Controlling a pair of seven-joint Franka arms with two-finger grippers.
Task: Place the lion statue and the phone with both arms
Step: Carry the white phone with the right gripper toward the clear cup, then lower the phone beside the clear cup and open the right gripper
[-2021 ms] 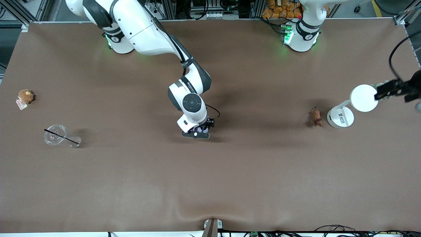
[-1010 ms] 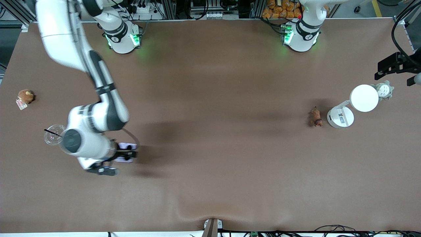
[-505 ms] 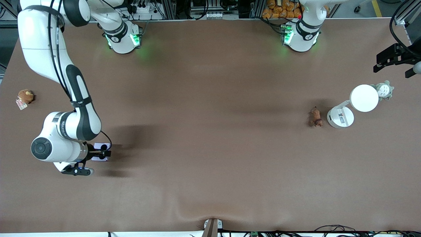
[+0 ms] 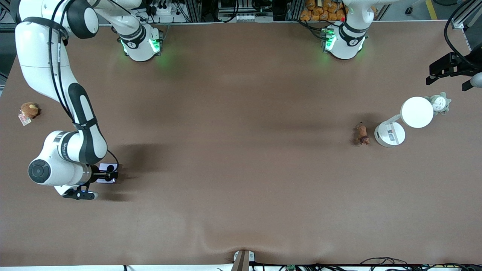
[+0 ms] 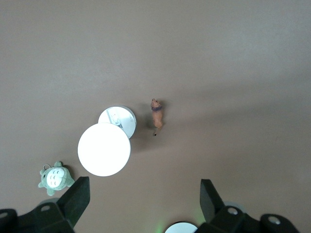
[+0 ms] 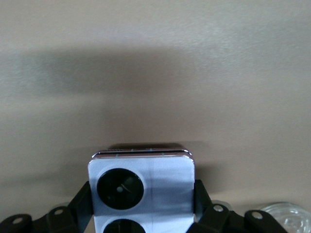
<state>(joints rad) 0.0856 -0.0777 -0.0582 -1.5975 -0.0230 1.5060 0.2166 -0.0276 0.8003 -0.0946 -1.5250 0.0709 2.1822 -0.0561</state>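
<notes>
The lion statue [image 4: 362, 134], a tiny orange-brown figurine, lies on the brown table beside a white lamp base. It also shows in the left wrist view [image 5: 157, 112]. My left gripper [image 4: 448, 73] hangs open and empty high over the left arm's end of the table, its fingers [image 5: 77, 199] wide apart. My right gripper [image 4: 109, 174] is shut on the pale lavender phone [image 4: 105, 168] and holds it low over the table at the right arm's end. In the right wrist view the phone [image 6: 160, 179] sits between the fingers with its black camera circles facing up.
A white lamp with a round head [image 4: 417, 112] and a round base [image 4: 389, 134] stands next to the lion. A grey-green plush [image 4: 438, 102] lies beside the lamp. A brown plush with a tag [image 4: 29, 110] lies at the right arm's end. A clear cup [image 6: 286, 221] is close to the right gripper.
My right arm has swung from the table's middle to the right arm's end, carrying the phone, and now slows. My left gripper has drifted away from the lamp. The lion has not moved.
</notes>
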